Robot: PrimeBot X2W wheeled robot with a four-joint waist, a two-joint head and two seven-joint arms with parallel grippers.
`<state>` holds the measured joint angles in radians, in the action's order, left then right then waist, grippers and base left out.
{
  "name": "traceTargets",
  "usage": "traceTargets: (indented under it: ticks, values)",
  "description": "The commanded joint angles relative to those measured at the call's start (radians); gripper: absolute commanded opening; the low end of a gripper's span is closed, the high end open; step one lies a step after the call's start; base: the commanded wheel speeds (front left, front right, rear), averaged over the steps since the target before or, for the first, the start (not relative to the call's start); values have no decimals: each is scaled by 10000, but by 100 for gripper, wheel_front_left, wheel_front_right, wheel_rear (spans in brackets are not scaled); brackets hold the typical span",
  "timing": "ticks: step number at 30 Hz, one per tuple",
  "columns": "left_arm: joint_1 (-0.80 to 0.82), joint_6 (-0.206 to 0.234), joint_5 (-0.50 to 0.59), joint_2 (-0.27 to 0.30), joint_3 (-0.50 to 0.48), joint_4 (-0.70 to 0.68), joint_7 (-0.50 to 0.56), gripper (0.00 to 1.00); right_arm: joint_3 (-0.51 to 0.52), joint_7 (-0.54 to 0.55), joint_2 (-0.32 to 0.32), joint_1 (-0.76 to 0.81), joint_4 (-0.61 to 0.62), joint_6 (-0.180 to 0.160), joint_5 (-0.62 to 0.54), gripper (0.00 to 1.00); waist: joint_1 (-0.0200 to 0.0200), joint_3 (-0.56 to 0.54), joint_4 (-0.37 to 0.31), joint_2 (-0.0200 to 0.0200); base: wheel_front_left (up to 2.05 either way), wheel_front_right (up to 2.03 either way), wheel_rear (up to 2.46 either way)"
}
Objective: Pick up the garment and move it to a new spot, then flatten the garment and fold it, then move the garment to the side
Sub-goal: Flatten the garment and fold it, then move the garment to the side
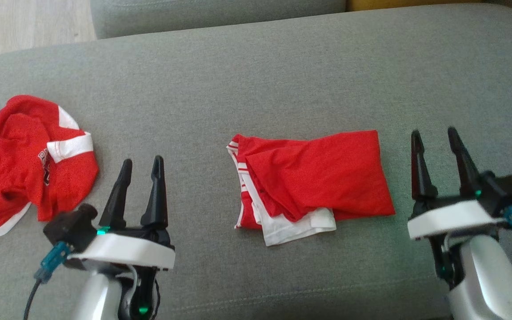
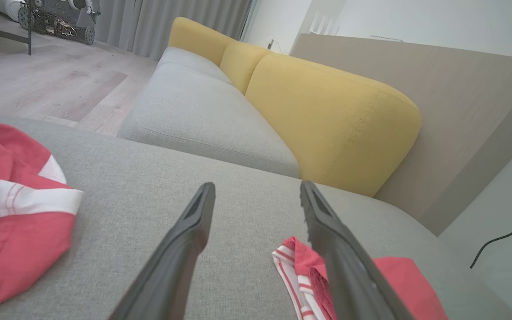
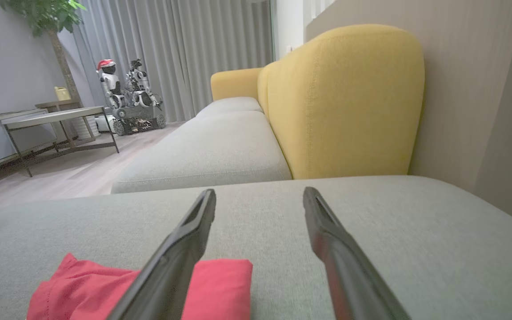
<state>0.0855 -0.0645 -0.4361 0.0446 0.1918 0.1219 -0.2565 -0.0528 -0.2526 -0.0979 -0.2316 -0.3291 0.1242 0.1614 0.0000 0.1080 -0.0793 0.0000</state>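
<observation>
Folded garment (image 1: 314, 178), red with white striped trim, lies at mid sofa seat (image 1: 256, 80), a little nearer the near edge than the far one. Its long axis runs left to right, parallel to the near edge. Trim and a white layer show at its left end and near-left corner; the right end is a clean red fold. Left end effector (image 1: 142, 162): fingers spread, nothing between them, hovering toward the near-left part of the seat, well apart from the garment's striped end. Right end effector (image 1: 434, 132): also spread and empty, just beside the garment's right end, fingers pointing to the far edge. The right arm is the nearer one; the garment lies to its left, end on. It looks already folded, so the step left is likely the shift to the side, and the right arm would need to turn inward across the short right edge. A crumpled shirt (image 1: 20, 160) takes up the left edge of the seat, so that side is less free. The left wrist view shows the striped end just past its own right finger, low on the seat. The right wrist view shows the plain red end partly behind its left finger, plus a yellow backrest (image 3: 345, 98) beyond the far edge, which the head view barely catches.
</observation>
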Motion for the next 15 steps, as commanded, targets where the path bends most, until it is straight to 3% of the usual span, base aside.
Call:
traceTargets:
  ticks: [1,15]
  values:
    - [118,-14,55,56,-321,-314,-53,100,-77,-90,132,52,399,65,-84,100,0,-2,-17,0,0,0,0]
    - [182,-70,111,56,-320,-312,-53,100,91,-91,318,207,347,65,-182,100,0,256,34,0,0,0,0]
